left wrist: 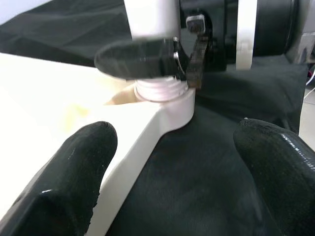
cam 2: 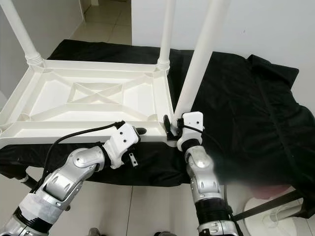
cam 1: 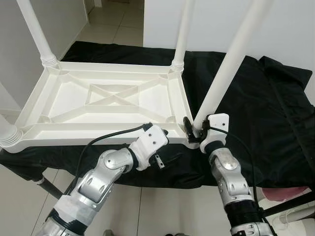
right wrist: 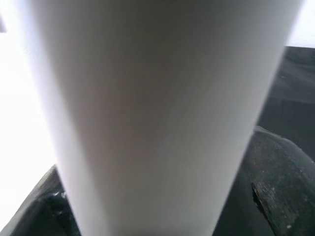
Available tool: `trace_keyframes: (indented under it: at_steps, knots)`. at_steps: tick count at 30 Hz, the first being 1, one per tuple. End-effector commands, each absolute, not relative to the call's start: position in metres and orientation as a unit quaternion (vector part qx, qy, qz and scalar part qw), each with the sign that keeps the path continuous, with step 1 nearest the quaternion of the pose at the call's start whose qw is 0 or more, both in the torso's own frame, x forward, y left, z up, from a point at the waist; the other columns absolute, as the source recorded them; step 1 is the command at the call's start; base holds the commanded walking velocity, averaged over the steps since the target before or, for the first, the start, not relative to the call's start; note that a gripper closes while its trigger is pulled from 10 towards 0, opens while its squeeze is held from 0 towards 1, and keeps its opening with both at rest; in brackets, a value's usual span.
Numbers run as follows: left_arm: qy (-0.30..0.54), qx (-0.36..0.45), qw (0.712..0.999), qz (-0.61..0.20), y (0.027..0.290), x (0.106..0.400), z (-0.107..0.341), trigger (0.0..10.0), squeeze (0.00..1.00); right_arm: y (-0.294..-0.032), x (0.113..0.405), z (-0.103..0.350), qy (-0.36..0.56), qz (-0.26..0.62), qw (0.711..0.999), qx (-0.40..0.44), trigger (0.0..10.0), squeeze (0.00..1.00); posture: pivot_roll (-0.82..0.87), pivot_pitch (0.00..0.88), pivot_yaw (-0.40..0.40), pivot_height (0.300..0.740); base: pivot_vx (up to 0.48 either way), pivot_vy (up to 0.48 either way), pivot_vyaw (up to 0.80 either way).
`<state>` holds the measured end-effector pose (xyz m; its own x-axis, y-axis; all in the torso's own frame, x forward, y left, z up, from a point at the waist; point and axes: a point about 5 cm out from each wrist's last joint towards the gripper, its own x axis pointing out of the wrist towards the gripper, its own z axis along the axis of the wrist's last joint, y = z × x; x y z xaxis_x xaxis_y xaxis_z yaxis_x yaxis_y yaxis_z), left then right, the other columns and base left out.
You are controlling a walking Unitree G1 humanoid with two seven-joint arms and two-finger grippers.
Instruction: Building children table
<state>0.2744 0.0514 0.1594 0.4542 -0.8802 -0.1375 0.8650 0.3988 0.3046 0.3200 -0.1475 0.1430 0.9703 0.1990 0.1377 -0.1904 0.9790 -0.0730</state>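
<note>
Fingers of right gripper [cam 1: 193,131] pinch white leg [cam 1: 231,64] base; left gripper [left wrist: 172,167] fingers spread beside tabletop [cam 1: 74,132] corner; leg top cut off.

My head cameras look down on the tabletop [cam 1: 103,98]; my wrist cameras sit close, both sharing the near-corner leg [left wrist: 150,29].

A: How many table parts do I have in view?
B: I count one white tabletop [cam 1: 106,98], lying upside down, and four white legs [cam 1: 231,64] standing in its corners.
A: And beneath it?
B: One black cloth [cam 1: 266,108]. I also see two grippers: the left gripper [cam 1: 172,160], the right gripper [cam 1: 192,132].
</note>
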Motion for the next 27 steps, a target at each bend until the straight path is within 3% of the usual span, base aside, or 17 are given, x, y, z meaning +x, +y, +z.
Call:
trace_keyframes:
  at_steps: [1, 8, 15, 17, 18, 19, 27]
  knots:
    - [-0.022, 0.174, 0.82, -0.545, 0.047, 0.273, 0.159, 10.0, 0.0, -0.149, 0.322, 0.143, -0.07, 0.136, 0.987, -0.041, 10.0, 0.0, -0.03, 0.069, -0.027, 0.74, 0.0, 0.0, 0.0]
    - [-0.021, 0.178, 0.818, -0.547, 0.047, 0.273, 0.159, 10.0, 0.0, -0.148, 0.326, 0.142, -0.063, 0.231, 0.968, -0.08, 10.0, 0.0, -0.01, 0.066, -0.025, 0.74, 0.0, 0.0, 0.0]
    - [-0.018, 0.184, 0.82, -0.541, 0.052, 0.275, 0.158, 10.0, 0.0, -0.147, 0.329, 0.138, -0.054, 0.252, 0.961, -0.098, 10.0, 0.0, 0.0, 0.066, -0.027, 0.74, 0.0, 0.0, 0.0]
    - [-0.018, 0.185, 0.821, -0.54, 0.052, 0.274, 0.158, 10.0, 0.0, -0.147, 0.33, 0.137, -0.052, 0.256, 0.96, -0.098, 9.5, 0.0, 0.0, 0.066, -0.027, 0.74, 0.0, 0.0, 0.0]
    - [-0.018, 0.185, 0.821, -0.54, 0.052, 0.273, 0.157, 10.0, 0.0, -0.147, 0.33, 0.135, -0.049, 0.259, 0.96, -0.1, 3.6, 0.0, 0.0, 0.066, -0.028, 0.74, 0.0, 0.0, 0.0]
    - [-0.017, 0.185, 0.821, -0.54, 0.053, 0.272, 0.156, 10.0, 0.0, -0.148, 0.331, 0.132, -0.043, 0.262, 0.959, -0.1, 0.0, 0.0, 0.01, 0.071, -0.033, 0.74, 0.0, 0.0, 0.0]
    - [-0.015, 0.185, 0.82, -0.542, 0.051, 0.27, 0.154, 10.0, 0.0, -0.154, 0.333, 0.129, -0.038, 0.253, 0.961, -0.102, 0.4, 0.0, -0.01, 0.081, -0.027, 0.74, 0.0, 0.0, 0.0]
